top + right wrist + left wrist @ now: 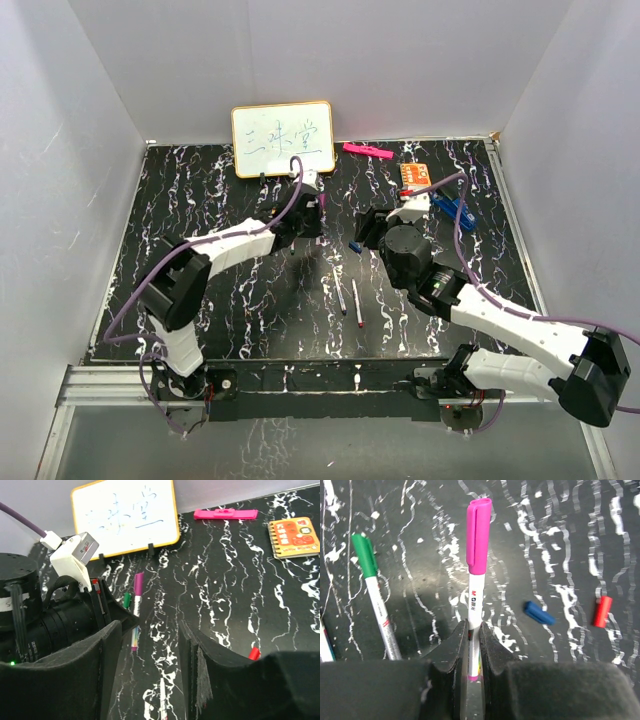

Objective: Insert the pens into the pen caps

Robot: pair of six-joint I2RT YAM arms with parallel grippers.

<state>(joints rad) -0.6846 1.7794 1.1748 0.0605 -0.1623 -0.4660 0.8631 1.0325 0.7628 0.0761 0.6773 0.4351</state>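
Note:
My left gripper is shut on a white pen that wears a purple cap, held low over the black table. The same pen shows in the right wrist view. A green-capped pen lies to its left. A loose blue cap and red cap lie to its right. My right gripper is open and empty, facing the left gripper. Two uncapped pens lie mid-table, in front of the right gripper.
A whiteboard stands at the back edge. A flat pink strip and an orange notebook lie at the back right. A blue object lies beside the right arm. White walls enclose the table.

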